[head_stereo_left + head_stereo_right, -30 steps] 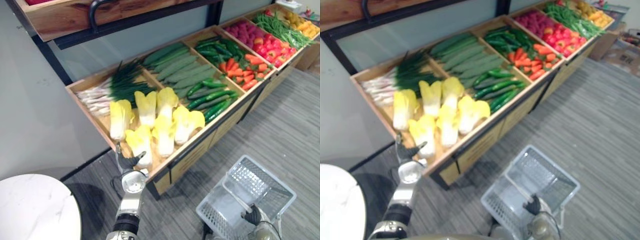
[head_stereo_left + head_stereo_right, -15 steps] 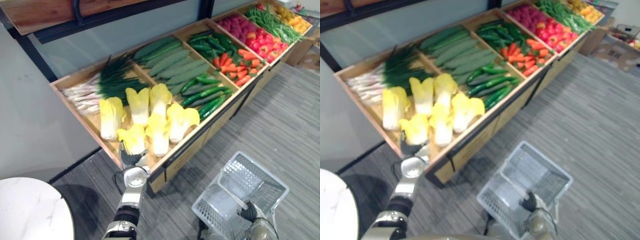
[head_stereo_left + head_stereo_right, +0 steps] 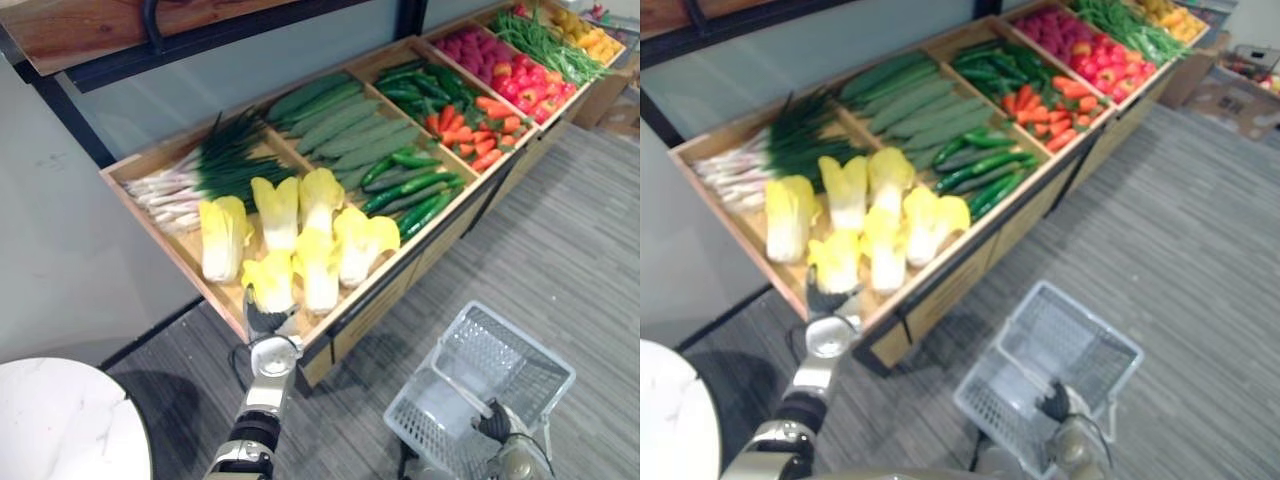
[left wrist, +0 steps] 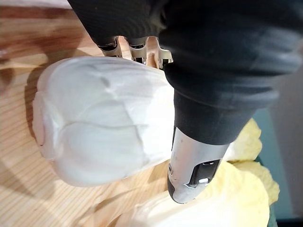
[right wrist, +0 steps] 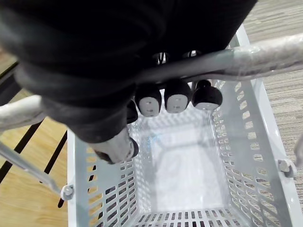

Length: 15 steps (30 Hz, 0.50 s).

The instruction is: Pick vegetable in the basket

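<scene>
A long wooden produce bin (image 3: 331,331) is standing on grey striped carpet (image 3: 580,250). At its 7 o'clock corner, the left hand (image 3: 262,322) is holding fingers and thumb open round a yellow-leafed, white-stemmed cabbage (image 3: 268,281) lying 6-to-12, stem nearest. The right hand (image 3: 495,428) is wrapping its fingers round the white perforated plastic basket (image 3: 520,350) by its handle (image 5: 265,52).

The bin (image 4: 19,189) at the lower left of the left wrist view is bare pale wood, matt, with visible grain. The cabbage (image 4: 94,127) on it is smooth, with a waxy, plastic-like sheen. The left hand (image 4: 213,71) wears a matt black ribbed cover. The basket (image 5: 246,156) is light grey perforated plastic, and its handle (image 5: 265,52) is a smooth tube. The right hand (image 5: 94,61) has glossy dark tips. At the lower left of the left eye view, the round table (image 3: 70,420) has a polished, marble-look top. The floor (image 3: 560,240) looks like grey ribbed carpet.
</scene>
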Available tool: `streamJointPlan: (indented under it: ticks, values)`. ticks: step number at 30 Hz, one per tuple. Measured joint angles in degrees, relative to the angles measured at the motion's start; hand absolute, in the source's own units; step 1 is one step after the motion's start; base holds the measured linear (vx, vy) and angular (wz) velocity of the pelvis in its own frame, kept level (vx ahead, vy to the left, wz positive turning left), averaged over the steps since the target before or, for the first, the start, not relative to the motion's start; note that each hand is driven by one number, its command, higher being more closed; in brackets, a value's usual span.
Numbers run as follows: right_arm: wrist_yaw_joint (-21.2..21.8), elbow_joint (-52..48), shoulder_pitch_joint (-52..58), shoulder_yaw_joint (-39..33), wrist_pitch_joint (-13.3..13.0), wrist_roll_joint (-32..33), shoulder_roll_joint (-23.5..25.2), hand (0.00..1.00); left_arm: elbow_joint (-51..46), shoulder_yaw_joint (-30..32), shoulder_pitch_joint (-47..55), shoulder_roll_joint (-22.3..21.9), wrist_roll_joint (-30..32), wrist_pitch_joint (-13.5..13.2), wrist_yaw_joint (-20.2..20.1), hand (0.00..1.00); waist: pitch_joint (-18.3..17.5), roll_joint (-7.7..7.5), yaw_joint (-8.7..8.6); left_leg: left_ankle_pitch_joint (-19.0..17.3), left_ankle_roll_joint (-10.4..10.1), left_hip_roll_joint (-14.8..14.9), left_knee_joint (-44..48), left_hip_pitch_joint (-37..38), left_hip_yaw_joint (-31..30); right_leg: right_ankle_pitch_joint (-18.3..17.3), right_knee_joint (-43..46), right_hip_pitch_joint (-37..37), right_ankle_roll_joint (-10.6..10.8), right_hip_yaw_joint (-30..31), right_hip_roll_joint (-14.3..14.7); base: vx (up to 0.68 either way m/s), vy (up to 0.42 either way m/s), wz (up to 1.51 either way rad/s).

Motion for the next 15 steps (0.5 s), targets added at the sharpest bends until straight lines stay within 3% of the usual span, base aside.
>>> streamJointPlan:
  ticks: [7, 8, 15]
  values:
    - [0.1, -0.3, -0.9, 2.3, 0.0, 0.0, -2.0, 1.0, 7.7, 3.7, -4.7, 1.5, 0.1, -1.7, 1.8, 0.0, 1.3, 0.57, 0.1, -0.1, -0.2, 0.4, 0.2, -0.7, 2.2, 0.0, 0.0, -2.1, 0.0, 1.9, 0.8, -0.02, -0.054, -0.14]
    - [0.3, -0.6, -1.0, 2.4, 0.0, 0.0, -2.3, 1.0, 8.3, 4.3, -5.1, 1.7, 0.1, -1.7, 2.0, 1.0, 1.4, 0.75, 0.09, -0.1, -0.2, 0.4, 0.2, -0.8, 2.5, 0.0, 0.0, -2.3, 0.0, 2.0, 0.9, -0.01, -0.048, -0.18]
    - [1.5, -3.5, -0.6, 5.6, -1.1, 0.0, -4.7, 1.0, 11.2, 9.0, -7.6, 3.4, -1.8, -1.7, 3.6, 1.0, 1.5, 1.17, 0.09, 0.1, -0.9, 1.2, -0.1, -1.4, 4.3, -0.4, 0.0, -4.2, -0.5, 3.6, 2.3, 0.0, -0.061, -0.15]
